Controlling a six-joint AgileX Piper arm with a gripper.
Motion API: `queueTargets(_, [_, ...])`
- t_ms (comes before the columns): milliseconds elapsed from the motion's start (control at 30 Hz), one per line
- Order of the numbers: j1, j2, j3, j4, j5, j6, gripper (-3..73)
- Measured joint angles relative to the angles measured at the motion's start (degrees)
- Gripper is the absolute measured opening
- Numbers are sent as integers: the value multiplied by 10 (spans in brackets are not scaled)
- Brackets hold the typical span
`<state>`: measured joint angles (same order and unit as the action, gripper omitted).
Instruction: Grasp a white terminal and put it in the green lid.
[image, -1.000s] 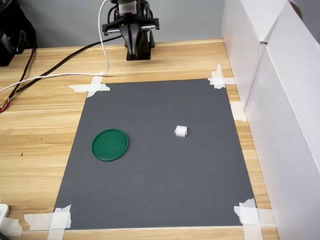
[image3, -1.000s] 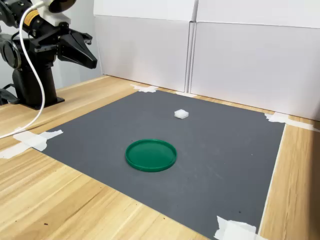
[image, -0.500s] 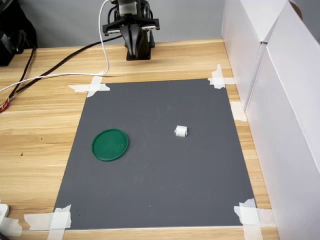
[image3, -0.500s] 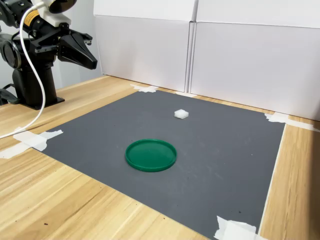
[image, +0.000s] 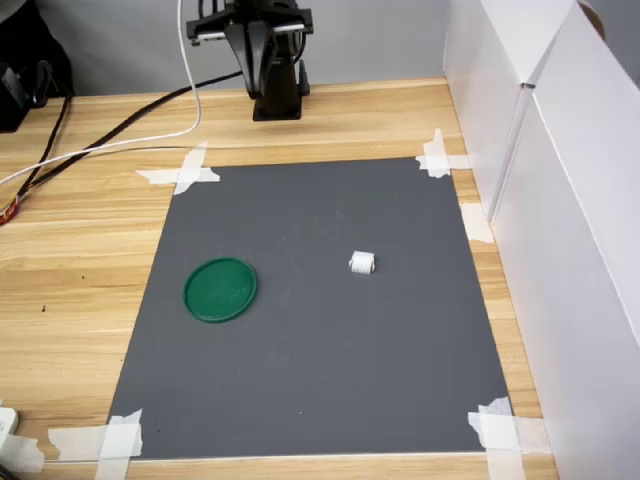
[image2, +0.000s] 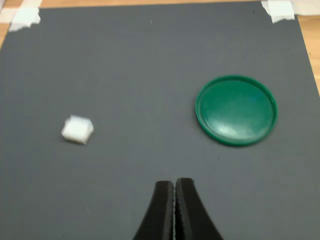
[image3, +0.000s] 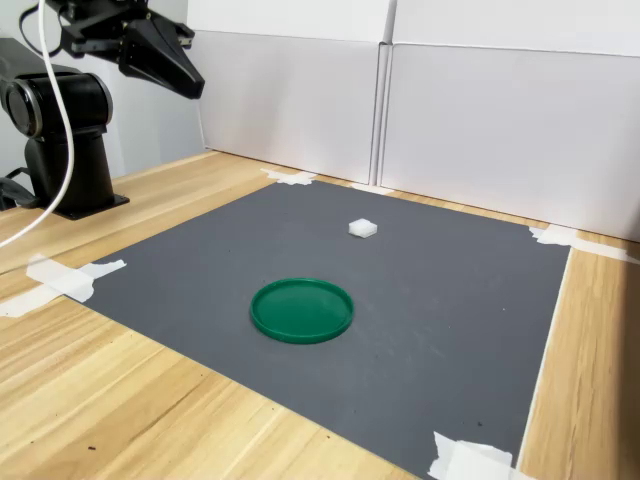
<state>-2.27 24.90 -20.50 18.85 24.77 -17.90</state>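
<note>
The white terminal (image: 361, 263) lies on the grey mat (image: 320, 380), right of centre in the first exterior view. To its left in the same view sits the green lid (image: 220, 290), flat and with nothing in it. Both also show in the second exterior view, with the terminal (image3: 363, 228) behind the lid (image3: 302, 309). My gripper (image3: 195, 91) hangs high above the wooden table near the arm's base, far from both. In the wrist view its fingers (image2: 174, 184) are pressed together with nothing between them, and the terminal (image2: 77, 129) and lid (image2: 236, 109) lie apart below.
White tape strips (image: 180, 172) hold the mat's corners. White boards (image: 560, 200) wall off the first exterior view's right side. The arm's black base (image: 278, 100) stands beyond the mat's far edge. Cables (image: 110, 140) run across the wooden table at the first exterior view's left.
The arm has lifted, carrying the shut gripper higher above the table. The terminal and the lid have not moved.
</note>
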Motion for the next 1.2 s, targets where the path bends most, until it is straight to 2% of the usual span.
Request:
queueTargets(133, [0,79,-60,16,3,0,-15])
queueTargets(267, [0,173,-129,18,40,-18,-15])
queueTargets(433, [0,283,-214,20,117,-88,-15])
queueTargets(600, [13,355,-282,29,175,-197,-15])
queueTargets(800, [97,428,-349,-6,248,-291,-15])
queueTargets(933, [148,471,-379,-36,267,-299,-15])
queueTargets(1067, [175,508,-406,-54,269,-300,-13])
queueTargets(1200, [195,541,-434,-68,270,-300,33])
